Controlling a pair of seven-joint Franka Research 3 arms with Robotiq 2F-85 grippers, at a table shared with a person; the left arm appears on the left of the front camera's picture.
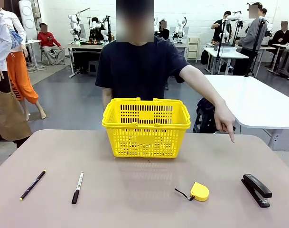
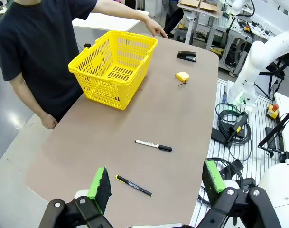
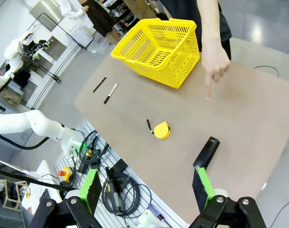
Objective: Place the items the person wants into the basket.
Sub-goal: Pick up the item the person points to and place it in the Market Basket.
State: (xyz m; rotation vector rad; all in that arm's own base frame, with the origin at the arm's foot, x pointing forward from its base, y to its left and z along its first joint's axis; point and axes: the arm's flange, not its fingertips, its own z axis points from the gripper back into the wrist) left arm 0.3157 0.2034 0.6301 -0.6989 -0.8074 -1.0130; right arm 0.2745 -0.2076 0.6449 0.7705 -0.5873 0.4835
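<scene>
The right fingers stand wide apart and hold nothing, well above the bench. In the right wrist view a black stapler lies flat just beyond them, near the bench edge on the robot's right. Toward the middle rests a yellow tape measure. The left fingers are also spread and empty, high over the robot's left end of the bench. There a thin black pen with a yellow tip and a marker with a white barrel and black cap lie near each other, not touching. The yellow basket stands upright at the far middle of the bench, in front of the person in a black T-shirt, and looks empty. The person's hand reaches out beside the basket, forefinger pointing down at the robot's right part of the bench, most likely at the stapler.

What could go wrong: the finger aims over a bare patch, so the tape measure could be taken by mistake. The stapler sits close to the edge, so a glancing touch could push it off. Its sprung top may give under the squeeze and let it slip. A carry to the basket passes the outstretched hand, and a knock on the rim could slide the light basket
</scene>
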